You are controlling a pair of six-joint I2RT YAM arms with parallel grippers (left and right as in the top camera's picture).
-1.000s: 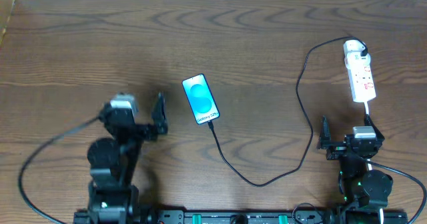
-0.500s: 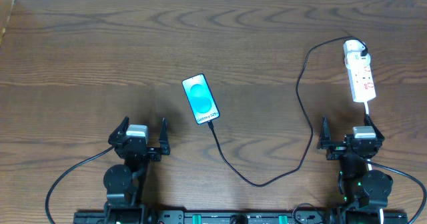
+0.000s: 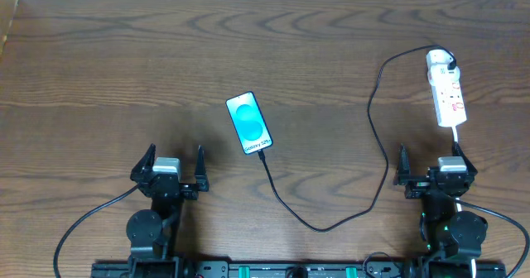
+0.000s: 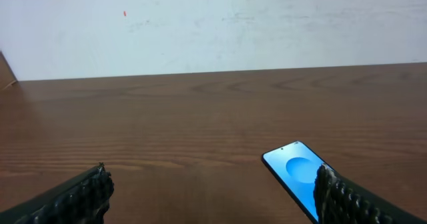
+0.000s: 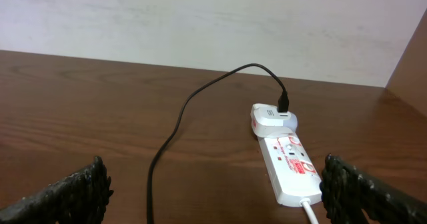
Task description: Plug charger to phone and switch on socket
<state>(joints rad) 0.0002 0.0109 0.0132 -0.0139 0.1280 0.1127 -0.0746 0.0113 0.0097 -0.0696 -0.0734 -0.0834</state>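
The phone [image 3: 249, 123] lies mid-table with its blue-cyan screen lit; it also shows in the left wrist view [image 4: 297, 175]. The black charger cable [image 3: 331, 224] runs from the phone's near end in a loop to a white plug [image 3: 437, 60] seated in the white socket strip [image 3: 447, 96]. The strip [image 5: 288, 161] and plug [image 5: 272, 119] show in the right wrist view. My left gripper [image 3: 174, 166] is open and empty, near the front edge, left of the phone. My right gripper [image 3: 431, 164] is open and empty, just in front of the strip.
The strip's white cord [image 3: 457, 137] runs toward my right arm's base. A pale wall [image 4: 213, 24] stands behind the table's far edge. A wooden side panel [image 5: 410, 57] rises at the right.
My left arm has drawn back from a turned pose to its base near the front edge, gripper facing forward. The right arm, phone, cable and strip have not moved.
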